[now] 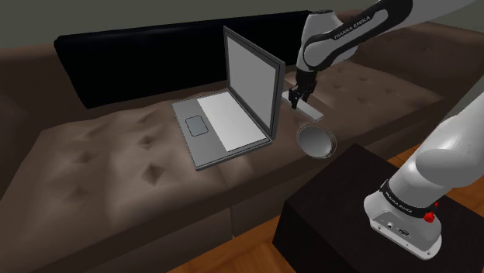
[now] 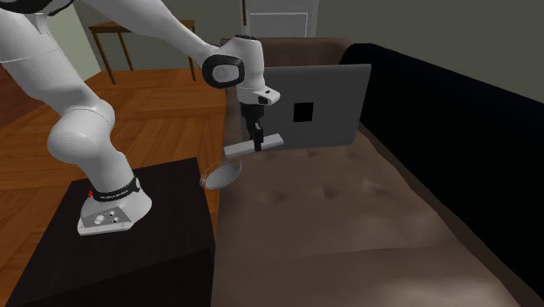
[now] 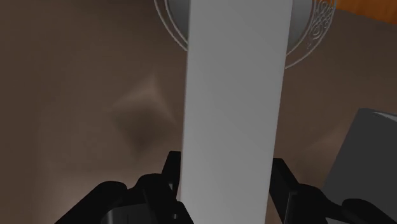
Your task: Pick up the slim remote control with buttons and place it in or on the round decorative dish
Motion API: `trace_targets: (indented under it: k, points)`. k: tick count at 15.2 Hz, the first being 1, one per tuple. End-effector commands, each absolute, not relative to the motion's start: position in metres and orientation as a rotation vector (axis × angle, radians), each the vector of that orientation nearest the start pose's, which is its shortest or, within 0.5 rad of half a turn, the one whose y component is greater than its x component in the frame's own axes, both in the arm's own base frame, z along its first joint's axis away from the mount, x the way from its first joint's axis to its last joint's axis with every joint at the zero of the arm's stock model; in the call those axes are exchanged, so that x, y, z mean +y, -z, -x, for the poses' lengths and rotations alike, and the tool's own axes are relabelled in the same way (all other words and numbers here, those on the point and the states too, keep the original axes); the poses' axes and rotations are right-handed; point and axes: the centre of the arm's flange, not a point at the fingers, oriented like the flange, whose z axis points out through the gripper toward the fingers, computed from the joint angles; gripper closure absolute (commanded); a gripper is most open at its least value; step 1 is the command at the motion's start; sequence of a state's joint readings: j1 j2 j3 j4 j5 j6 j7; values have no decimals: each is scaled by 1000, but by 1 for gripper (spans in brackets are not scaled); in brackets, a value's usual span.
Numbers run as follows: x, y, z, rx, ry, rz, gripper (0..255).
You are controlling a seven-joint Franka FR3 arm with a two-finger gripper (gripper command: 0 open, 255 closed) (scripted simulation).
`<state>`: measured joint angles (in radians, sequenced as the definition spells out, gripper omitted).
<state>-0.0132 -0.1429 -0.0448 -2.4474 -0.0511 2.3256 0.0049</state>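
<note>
Open laptop [image 1: 233, 116] just beside tool [image 1: 297, 102] with remote [image 1: 310, 112], dish [image 1: 316, 142] beneath.

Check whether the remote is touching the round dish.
Apart. In the second exterior view the grey remote, clasped by the gripper, hangs above the dish, with brown sofa showing between them.

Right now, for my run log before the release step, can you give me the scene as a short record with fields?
gripper: shut on the remote, in the air over the sofa seat
remote: plain pale grey slab, touching no surface
dish: round, ornamented rim, empty, on the seat just below the remote
laptop: grey, open, on the seat beside the dish
task state: remote lifted, not yet in the dish
</note>
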Motion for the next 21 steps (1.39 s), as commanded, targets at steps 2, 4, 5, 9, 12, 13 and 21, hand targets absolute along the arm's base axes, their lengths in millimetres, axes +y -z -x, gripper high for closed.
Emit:
trace_targets:
  k: [2, 4, 5, 9, 12, 13, 21]
  points:
    - [-24, -357, -427, 44, 33, 3173, 255]
    - [-23, -358, -400, 44, 33, 3173, 255]
    - [-23, -358, -387, 44, 33, 3173, 255]
    - [-21, -354, -353, 44, 33, 3173, 255]
    - [-21, -338, -353, 44, 33, 3173, 255]
    - [-21, -333, -353, 44, 33, 3173, 255]
    - [-21, -290, -353, 44, 33, 3173, 255]
